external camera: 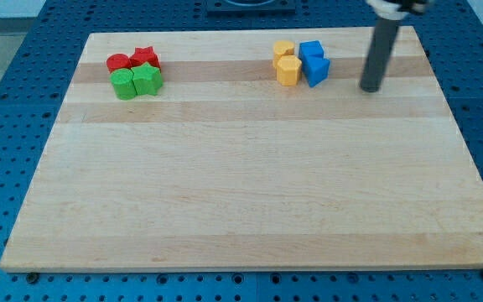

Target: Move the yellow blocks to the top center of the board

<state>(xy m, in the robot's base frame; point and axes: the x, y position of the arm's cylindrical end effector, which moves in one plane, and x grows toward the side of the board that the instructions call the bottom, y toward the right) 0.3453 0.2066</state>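
Two yellow blocks sit near the view's top, a little right of centre: a yellow block behind and a yellow hexagonal block in front, touching each other. Two blue blocks touch them on the right: one blue block behind and a second blue block in front. My tip rests on the board to the right of the blue blocks, apart from them by about a block's width.
A red round block and a red star-like block sit at the view's top left, with a green round block and a green block in front, all touching. The wooden board lies on a blue perforated table.
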